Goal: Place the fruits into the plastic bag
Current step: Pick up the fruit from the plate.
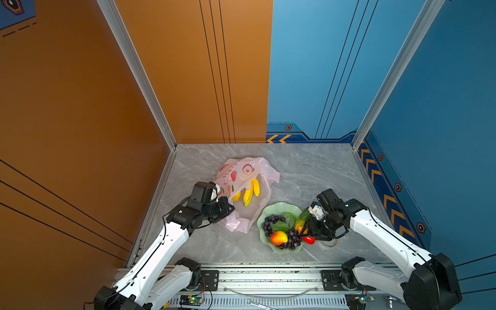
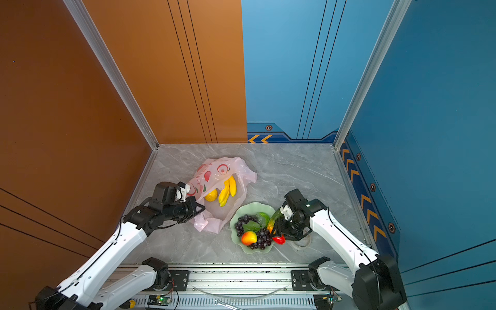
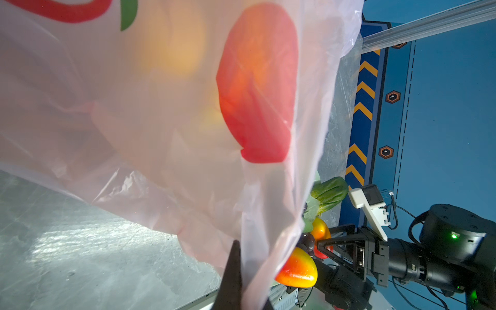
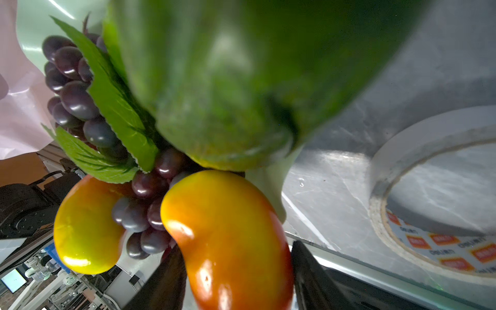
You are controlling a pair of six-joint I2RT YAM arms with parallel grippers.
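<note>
Bananas point(image 1: 251, 192) and lemon point(image 1: 236, 197) are lying in the bag point(image 1: 243, 171), left of centre, its left edge being pinched by the shut left claw point(image 1: 226, 200). A mango point(image 4: 230, 228) at the plate's point(image 1: 279, 206) right rim is being straddled by the part-open right claw point(image 1: 306, 234), grip unclear; grapes point(image 1: 271, 224) and others are waiting.

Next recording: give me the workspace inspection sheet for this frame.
Surface: grey marble-look tabletop.
Job's things: plastic bag holds the banana bunch and lemon; grapes, a mango and the green-orange fruit are on the plate.
Clutter: tape roll beside the plate.
Grippers: left gripper shut on the bag's edge, holding it raised; right gripper jaws either side of a second mango, grip unclear.
Cables: black lead at the right wrist.
Surroundings: orange panels, blue panels, aluminium posts.
</note>
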